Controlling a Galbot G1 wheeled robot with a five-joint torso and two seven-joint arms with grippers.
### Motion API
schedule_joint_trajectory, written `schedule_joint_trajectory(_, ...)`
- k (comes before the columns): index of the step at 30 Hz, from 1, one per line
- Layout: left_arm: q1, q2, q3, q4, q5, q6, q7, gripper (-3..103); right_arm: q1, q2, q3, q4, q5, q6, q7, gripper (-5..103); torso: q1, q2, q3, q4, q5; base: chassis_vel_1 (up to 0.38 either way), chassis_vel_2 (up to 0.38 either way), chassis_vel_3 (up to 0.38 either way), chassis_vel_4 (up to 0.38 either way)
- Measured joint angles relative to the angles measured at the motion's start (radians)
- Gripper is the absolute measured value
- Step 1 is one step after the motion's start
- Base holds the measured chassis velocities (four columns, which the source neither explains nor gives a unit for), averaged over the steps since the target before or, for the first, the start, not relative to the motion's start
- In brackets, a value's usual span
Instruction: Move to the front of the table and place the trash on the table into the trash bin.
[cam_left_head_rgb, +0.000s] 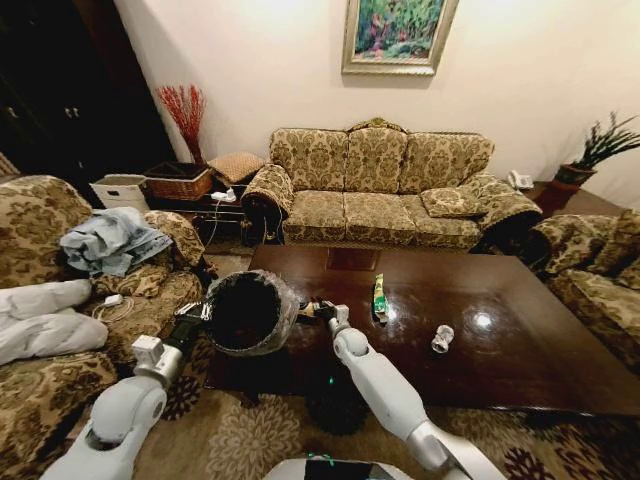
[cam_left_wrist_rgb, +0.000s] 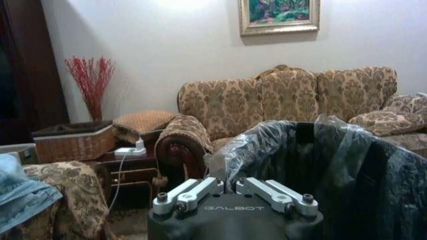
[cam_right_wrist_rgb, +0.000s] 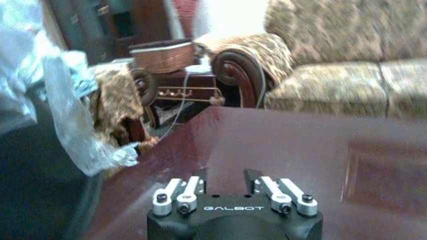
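My left gripper (cam_left_head_rgb: 200, 312) is shut on the rim of the black trash bin (cam_left_head_rgb: 248, 314), holding it tilted off the table's near left corner with its mouth toward me. The left wrist view shows that gripper (cam_left_wrist_rgb: 230, 183) pinching the rim, with the bin's plastic liner (cam_left_wrist_rgb: 320, 165) just beyond. Beside the bin's right edge, my right gripper (cam_left_head_rgb: 314, 308) hovers low over the dark brown table (cam_left_head_rgb: 520, 350); it is open and empty (cam_right_wrist_rgb: 225, 176). A green tube (cam_left_head_rgb: 380, 296) and a silver-white can (cam_left_head_rgb: 442, 338) lie on the table to its right.
A patterned sofa (cam_left_head_rgb: 375, 190) stands behind the table. An armchair with blue clothes (cam_left_head_rgb: 110, 240) is on the left, another armchair (cam_left_head_rgb: 600, 280) on the right. A woven basket (cam_left_head_rgb: 180, 182) sits on a side table at the back left.
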Motion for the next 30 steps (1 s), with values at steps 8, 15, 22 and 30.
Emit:
schedule_joint_trajectory(8, -0.003, 0.003, 0.007, 0.006, 0.001, -0.006, 0.000, 4, 0.120, -0.047, 0.003, -0.117, -0.144, -0.048, -0.183, 66, 0.000, 0.000, 0.000, -0.0002, 0.0000, 0.000, 0.000, 0.000, 0.000)
schedule_joint_trajectory(15, -0.013, -0.005, 0.024, 0.025, 0.011, -0.012, 0.001, 4, 0.282, -0.093, -0.108, -0.209, -0.137, -0.075, -0.397, 93, 0.000, 0.000, 0.000, -0.0002, 0.0002, 0.000, 0.000, 0.000, 0.000)
schedule_joint_trajectory(22, -0.029, -0.022, 0.040, 0.043, 0.024, -0.019, 0.003, 4, 0.424, -0.063, -0.195, -0.324, -0.126, -0.009, -0.514, 100, 0.000, 0.000, 0.000, -0.0003, -0.0002, 0.000, 0.000, 0.000, 0.000)
schedule_joint_trajectory(30, -0.060, -0.027, 0.052, 0.063, 0.024, -0.021, 0.007, 4, 0.541, 0.052, -0.206, -0.581, -0.145, 0.051, -0.621, 100, 0.000, 0.000, 0.000, -0.0003, -0.0003, 0.000, 0.000, 0.000, 0.000)
